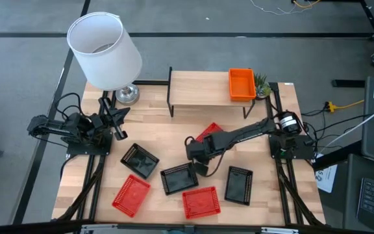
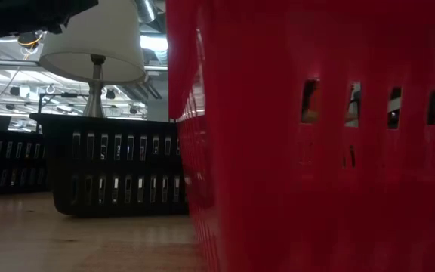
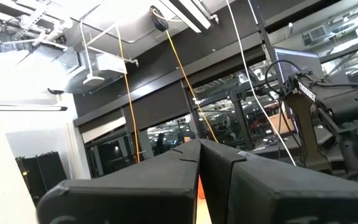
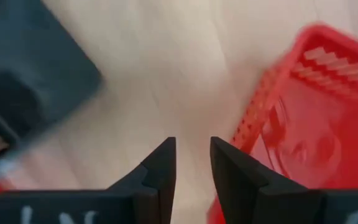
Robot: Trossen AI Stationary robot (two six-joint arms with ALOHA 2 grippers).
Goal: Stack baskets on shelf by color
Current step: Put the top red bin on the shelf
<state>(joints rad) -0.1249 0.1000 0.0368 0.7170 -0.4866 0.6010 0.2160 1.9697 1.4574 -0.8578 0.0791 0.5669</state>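
Note:
A light-wood shelf (image 1: 200, 91) stands at the table's far side with an orange basket (image 1: 241, 84) on its right end. On the table lie three black baskets (image 1: 139, 160) (image 1: 179, 177) (image 1: 239, 184) and three red ones (image 1: 131, 195) (image 1: 201, 202) (image 1: 208, 132). My right gripper (image 1: 189, 151) (image 4: 192, 155) hangs over bare table, its fingers slightly apart, beside the corner of the far red basket (image 4: 303, 118) and a black basket (image 4: 23, 81), touching neither. My left gripper (image 1: 117, 121) (image 3: 199, 167) waits at the table's left, shut, pointing up into the room.
A white-shaded lamp (image 1: 106, 49) stands at the far left corner. A small green plant (image 1: 261, 83) sits by the shelf's right end. In the low view a red basket wall (image 2: 316, 151) fills the right half, with black baskets (image 2: 112, 174) behind.

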